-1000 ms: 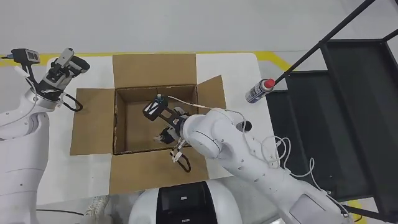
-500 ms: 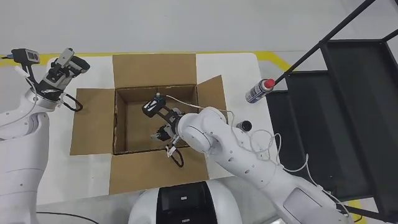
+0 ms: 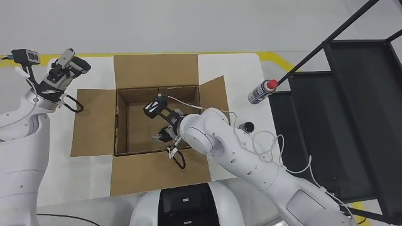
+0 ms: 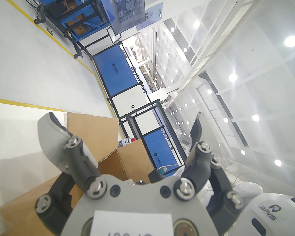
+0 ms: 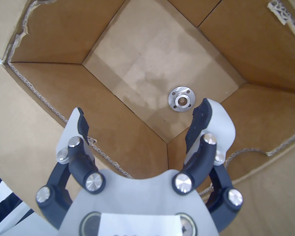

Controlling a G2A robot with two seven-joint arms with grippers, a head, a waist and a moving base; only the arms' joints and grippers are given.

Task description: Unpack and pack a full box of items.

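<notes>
Cardboard box (image 3: 156, 70), flaps out. Over its opening, right gripper (image 5: 141, 110), fingers spread wide, empty. Beside its left flap, left gripper (image 4: 124, 119), likewise spread. On the box floor, metal flange (image 5: 182, 99) just past the right fingertips, nearer one, touching neither.

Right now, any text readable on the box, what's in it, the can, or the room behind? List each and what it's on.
Cardboard box: no print on the flaps or inner walls in view.
Metal ring on the box floor: no marking visible.
Spray can beside the box: it has a label, too small to read.
Blue panels in the room behind: logo print only, a brand name, not quoted here.
</notes>
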